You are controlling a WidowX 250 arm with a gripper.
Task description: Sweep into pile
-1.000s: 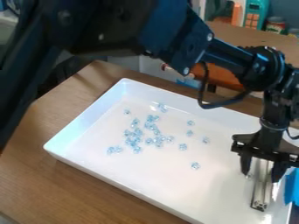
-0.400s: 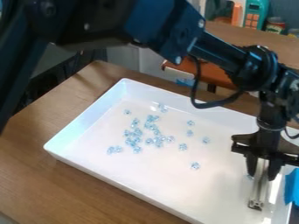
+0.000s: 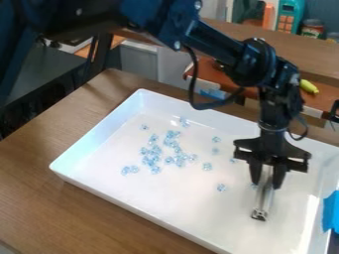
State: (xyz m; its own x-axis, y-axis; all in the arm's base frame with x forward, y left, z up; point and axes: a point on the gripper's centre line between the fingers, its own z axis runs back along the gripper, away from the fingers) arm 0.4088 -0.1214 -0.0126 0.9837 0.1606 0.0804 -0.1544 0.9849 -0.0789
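Observation:
The black gripper [image 3: 266, 182] hangs over the right part of the white tray [image 3: 92, 139], shut on a metal bar [image 3: 263, 201] that slants down towards the tray floor. Small clear-blue pieces [image 3: 152, 156] lie in a loose cluster left of the tray's middle. Several stray ones are spread to the right of it, among them a piece [image 3: 221, 188] a little left of the bar. Another piece shows partly beside the gripper's left finger.
The tray rests on a brown wooden table [image 3: 39, 178]. Blue tape [image 3: 331, 211] is at the tray's right edge. Behind stand an orange-brown surface with a yellow object [image 3: 309, 87] and another wooden counter [image 3: 265, 39].
My gripper and the metal bar have moved left and slightly up in the view, from the tray's right side. The small pieces in the cluster have not moved.

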